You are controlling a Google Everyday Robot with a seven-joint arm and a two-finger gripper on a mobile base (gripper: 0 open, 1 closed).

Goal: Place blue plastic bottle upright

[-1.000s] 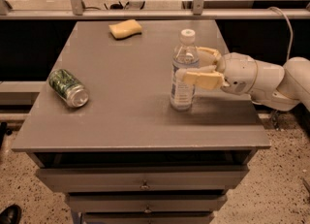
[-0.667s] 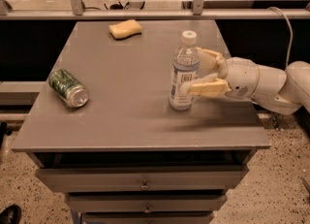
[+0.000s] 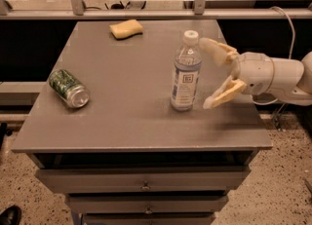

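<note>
The blue plastic bottle (image 3: 186,71) stands upright on the grey table (image 3: 126,117), right of centre, with its white cap on top and a pale label with dark print. My gripper (image 3: 209,73) is just right of the bottle, open, with its cream fingers (image 3: 222,94) spread wide and clear of the bottle. It holds nothing. The white arm reaches in from the right edge.
A green metal can (image 3: 69,88) lies on its side at the table's left. A yellow sponge (image 3: 126,28) lies at the back. Drawers are below the tabletop. A metal railing runs behind the table. A cable hangs at the right.
The gripper has let go of the bottle, opened wide and drawn back to the right. The bottle stays standing in the same place.
</note>
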